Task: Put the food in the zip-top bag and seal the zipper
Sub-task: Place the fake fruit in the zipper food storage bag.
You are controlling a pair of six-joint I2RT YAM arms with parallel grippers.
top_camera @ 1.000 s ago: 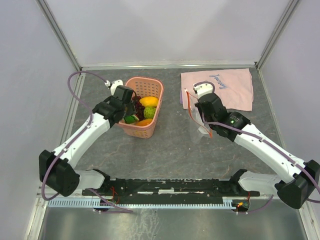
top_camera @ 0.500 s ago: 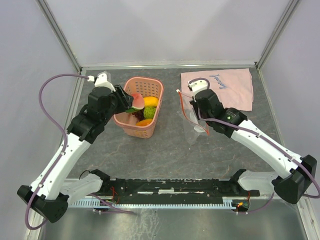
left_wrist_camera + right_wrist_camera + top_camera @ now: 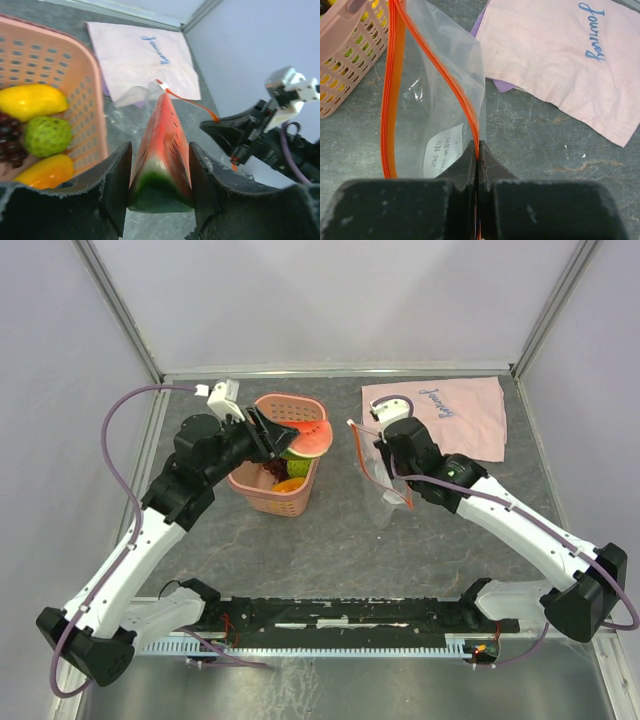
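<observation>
Your left gripper (image 3: 160, 159) is clamped on the watermelon slice (image 3: 162, 142), one finger pressed flat on each broad face, green rind toward the wrist and red tip pointing out. In the top view the slice (image 3: 308, 437) hangs at about 2 o'clock of the pink basket (image 3: 268, 496), right over its rim. Inside the basket, the wrist view shows the yellow mango (image 3: 30, 100), the bumpy green fruit (image 3: 47, 136), the orange fruit (image 3: 42, 171) and the grapes (image 3: 9, 139) packed close together. Your right gripper (image 3: 478, 149) is pinched tight on the zipper (image 3: 387, 100) of the zip-top bag (image 3: 437, 95). From the fingers the two orange strips part and bow away toward 11 o'clock, so the mouth gapes. The bag body hangs below, and whether it touches the table (image 3: 340, 540) can't be told. From above, the bag (image 3: 385, 492) sits at 3 o'clock of the basket, a narrow bare strip of table between the basket's wall and the zipper. The pink cloth (image 3: 462, 415) lies at 1 o'clock of the bag, its near edge just beside the right gripper. The widest bare table lies at 6 o'clock of both basket and bag, toward the arm bases.
</observation>
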